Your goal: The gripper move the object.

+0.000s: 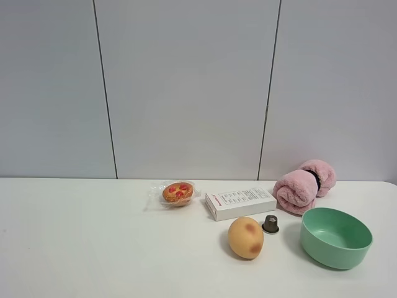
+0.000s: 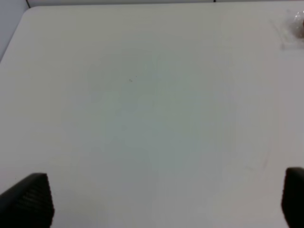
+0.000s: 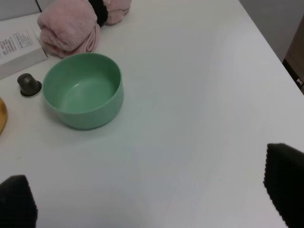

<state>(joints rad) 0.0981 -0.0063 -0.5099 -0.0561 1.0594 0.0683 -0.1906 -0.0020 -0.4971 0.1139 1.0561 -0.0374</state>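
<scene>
Both jaws spread wide — empty, capsule (image 1: 270,224) between potato (image 1: 245,237), bowl (image 1: 335,237).

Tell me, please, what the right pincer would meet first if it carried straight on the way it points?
Probably the green bowl; the right pincer stands open, with bare table before it. Depth is unclear.

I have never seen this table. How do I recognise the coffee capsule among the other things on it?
Find the green bowl near the table's right end. Just left of it, in front of the white box and beside the tan spotted ball, stands the coffee capsule. It is the smallest thing there: dark grey-brown, cone-shaped, with a flared rim.
</scene>
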